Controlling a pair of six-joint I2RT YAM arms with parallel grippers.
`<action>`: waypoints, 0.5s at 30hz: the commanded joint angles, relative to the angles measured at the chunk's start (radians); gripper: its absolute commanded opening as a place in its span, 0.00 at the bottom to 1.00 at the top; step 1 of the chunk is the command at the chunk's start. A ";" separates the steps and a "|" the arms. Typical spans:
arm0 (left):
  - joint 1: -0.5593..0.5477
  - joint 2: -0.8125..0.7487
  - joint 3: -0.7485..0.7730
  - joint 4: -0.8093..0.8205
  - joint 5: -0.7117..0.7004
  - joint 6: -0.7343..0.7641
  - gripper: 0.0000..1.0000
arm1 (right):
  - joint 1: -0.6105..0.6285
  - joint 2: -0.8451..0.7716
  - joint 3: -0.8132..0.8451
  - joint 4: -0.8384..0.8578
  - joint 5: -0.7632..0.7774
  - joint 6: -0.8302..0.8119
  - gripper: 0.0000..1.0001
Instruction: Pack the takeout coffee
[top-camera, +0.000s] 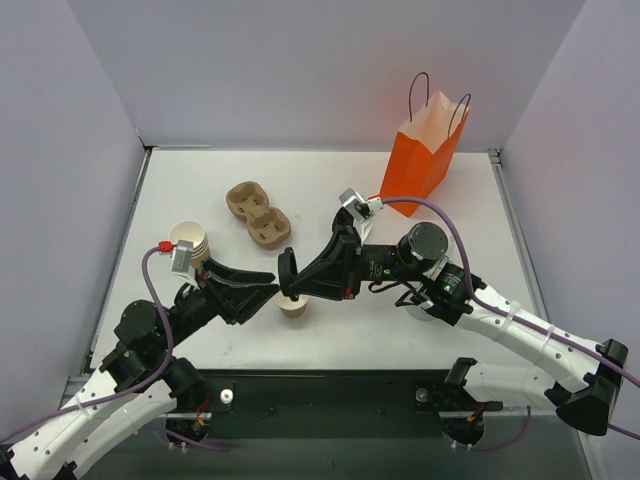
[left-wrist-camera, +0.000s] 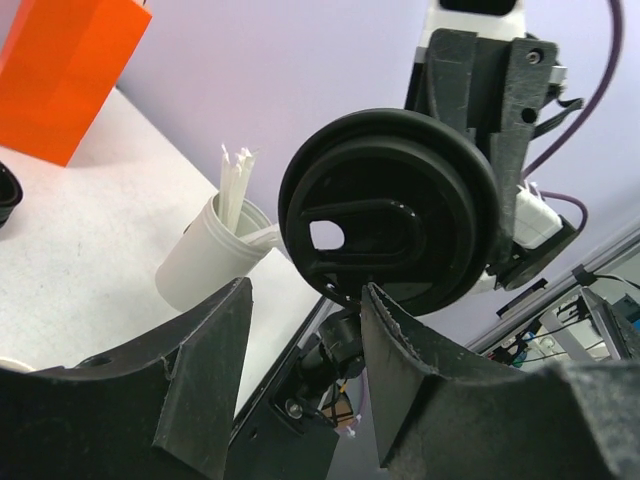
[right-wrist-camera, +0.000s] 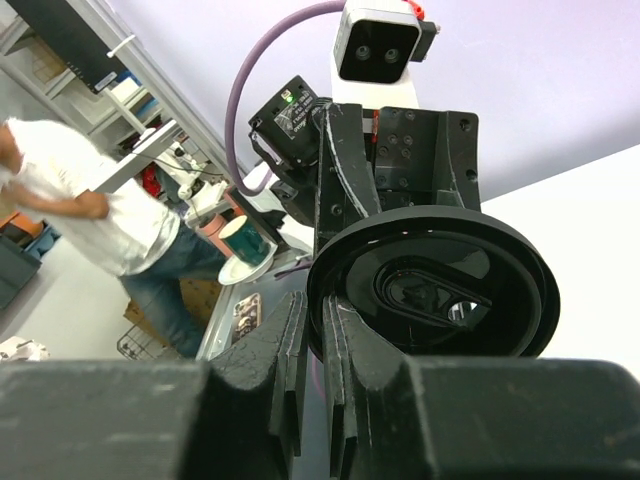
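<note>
Right gripper (top-camera: 290, 272) is clamped on the rim of the black lid (top-camera: 286, 270) and holds it on edge, not flat. Left gripper (top-camera: 272, 284) stands wide and holds nothing, its tips just beside the lid. The takeout cup (top-camera: 293, 307) sits upright and uncapped on the table (top-camera: 200, 180), far below the lid and touched by neither gripper. The orange bag (top-camera: 425, 150) stands upright at the far right, well apart from the cup.

Step in hand, as I judge it, is handing the lid from the right gripper to the left. Nothing is bagged yet, so the task is early.
- Turn the lid from on-edge to flat and centre it over the cup rim before pressing.
- The cup looks light and is unsupported. Brace it low with the free gripper, or the press may tip it.
- The left gripper should close on the lid rim before the right lets go.

Views:
- Left wrist: the lid (left-wrist-camera: 390, 225) shows its sip hole, with its lower edge between the 2 fingers (left-wrist-camera: 205, 380), which look clear of it. A white cylinder cup (left-wrist-camera: 200, 270) holding sticks also shows here. In the top view it is mostly hidden by the right arm.
- Right wrist: the lid (right-wrist-camera: 430, 285) rim is seated between that gripper's fingers, which confirms the grip.
- The top view shows the takeout cup, and the left wrist view a bit of its rim at the lower left edge.
</note>
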 joint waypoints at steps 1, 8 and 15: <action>0.004 -0.029 0.002 0.110 0.017 -0.011 0.57 | -0.002 -0.010 -0.008 0.158 -0.054 0.026 0.09; 0.004 -0.004 0.011 0.122 0.042 -0.022 0.57 | -0.002 -0.002 -0.015 0.235 -0.075 0.088 0.09; 0.004 0.031 0.025 0.154 0.057 -0.040 0.56 | -0.002 0.008 -0.018 0.268 -0.092 0.112 0.09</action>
